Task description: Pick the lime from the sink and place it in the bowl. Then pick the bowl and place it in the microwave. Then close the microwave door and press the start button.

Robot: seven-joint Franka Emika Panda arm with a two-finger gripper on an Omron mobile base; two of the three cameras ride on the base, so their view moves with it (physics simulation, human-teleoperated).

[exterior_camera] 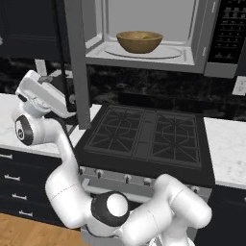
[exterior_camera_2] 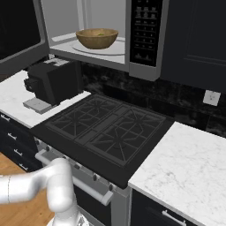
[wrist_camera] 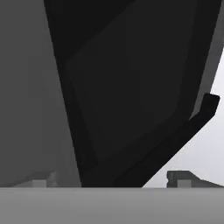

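The microwave (exterior_camera: 202, 53) (exterior_camera_2: 128, 57) hangs open above the stove. On its glass turntable stands the tan wooden bowl (exterior_camera: 139, 43) (exterior_camera_2: 96, 39), and a bit of the yellow-green lime (exterior_camera: 145, 35) (exterior_camera_2: 101, 33) shows over the rim. The microwave door (exterior_camera: 77, 62) (exterior_camera_2: 17, 39) (wrist_camera: 131, 87) is swung out to the left. My gripper (exterior_camera: 72, 102) (wrist_camera: 113, 181) is close against the door's outer side, left of it and facing its dark glass. It is open, with nothing between its fingertips (wrist_camera: 41, 181). The sink is out of view.
The dark button panel (exterior_camera: 228, 29) (exterior_camera_2: 143, 31) is at the microwave's right. A black stove (exterior_camera: 144, 134) (exterior_camera_2: 106, 128) lies below. A black coffee machine (exterior_camera_2: 53, 81) stands on the left counter, just under the door. White marble counter (exterior_camera_2: 185, 167) runs to the right.
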